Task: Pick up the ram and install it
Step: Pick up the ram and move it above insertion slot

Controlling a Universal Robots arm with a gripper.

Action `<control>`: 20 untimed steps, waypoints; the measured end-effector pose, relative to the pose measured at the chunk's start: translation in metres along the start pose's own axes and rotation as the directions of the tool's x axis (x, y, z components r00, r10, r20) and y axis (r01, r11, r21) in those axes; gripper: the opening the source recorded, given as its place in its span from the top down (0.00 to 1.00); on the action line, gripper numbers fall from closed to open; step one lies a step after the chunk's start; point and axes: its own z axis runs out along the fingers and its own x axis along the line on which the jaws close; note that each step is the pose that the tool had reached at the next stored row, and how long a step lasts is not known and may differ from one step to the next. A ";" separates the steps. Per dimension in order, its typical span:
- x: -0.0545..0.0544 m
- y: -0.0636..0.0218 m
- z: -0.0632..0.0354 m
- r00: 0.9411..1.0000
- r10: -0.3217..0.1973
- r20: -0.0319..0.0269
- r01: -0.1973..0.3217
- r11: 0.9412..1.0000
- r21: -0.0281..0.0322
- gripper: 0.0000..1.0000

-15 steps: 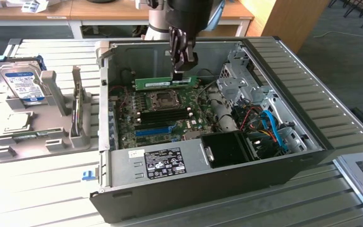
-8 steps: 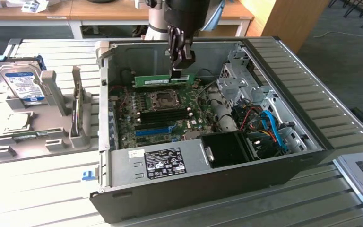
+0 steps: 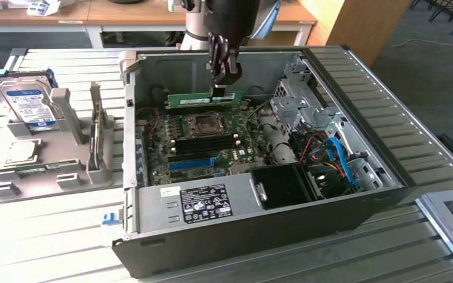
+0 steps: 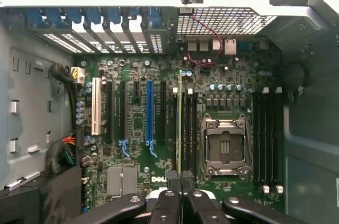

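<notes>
Gripper (image 3: 224, 87) clamped on the ram (image 3: 199, 99) inside an open computer case (image 3: 391, 177).

Exterior view: the green stick hangs level and on edge over the motherboard (image 3: 203, 147), near the processor socket (image 3: 205, 122), gripped at its end toward the exterior view's right; a hard drive (image 3: 28, 106) stands in a grey rack (image 3: 61, 171) on the surface (image 3: 53, 247) at the exterior view's left. Wrist view: the gripper (image 4: 180, 180) pinches the ram (image 4: 179, 123), seen edge-on as a thin line running alongside the processor socket (image 4: 225, 147).
</notes>
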 end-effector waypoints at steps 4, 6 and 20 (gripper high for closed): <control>-0.001 0.0000 0.0015 1.000 0.000 0.000 0.000 1.000 0.000 0.88; -0.001 -0.0001 0.0023 1.000 0.000 0.000 0.000 1.000 0.000 0.88; -0.004 -0.0009 0.0108 1.000 0.000 0.000 0.000 1.000 0.000 0.88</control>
